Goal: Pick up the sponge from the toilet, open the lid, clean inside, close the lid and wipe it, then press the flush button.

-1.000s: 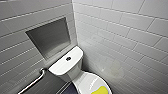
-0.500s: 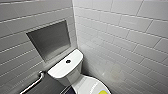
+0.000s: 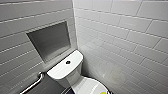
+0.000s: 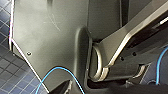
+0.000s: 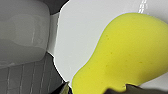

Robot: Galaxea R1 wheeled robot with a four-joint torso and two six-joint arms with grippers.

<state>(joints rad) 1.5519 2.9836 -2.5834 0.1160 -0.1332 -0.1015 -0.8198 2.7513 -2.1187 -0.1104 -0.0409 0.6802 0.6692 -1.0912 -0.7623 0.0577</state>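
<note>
**Over the closed lid: sponge pickup in hand**

Close under the right wrist camera, the sponge lies flat on the lid, a bright yellow-green slab with wavy, rounded edges and a fine-pored face. The right gripper hovers at its near edge. I cannot tell how it is set, nor the left gripper, which sits by the robot's own dark body over a dark tiled floor.

By my reading the first step is in hand: the sponge is not yet lifted and the lid looks down. The next move likely calls for a careful descent and a grip across the sponge's narrow waist, since it is thin and soft on glossy plastic and could slide or fold.

Farther off in the head view, the toilet stands in a corner with the flush button on its tank top. A grab bar and a recessed niche sit in the white tiled wall behind.
</note>
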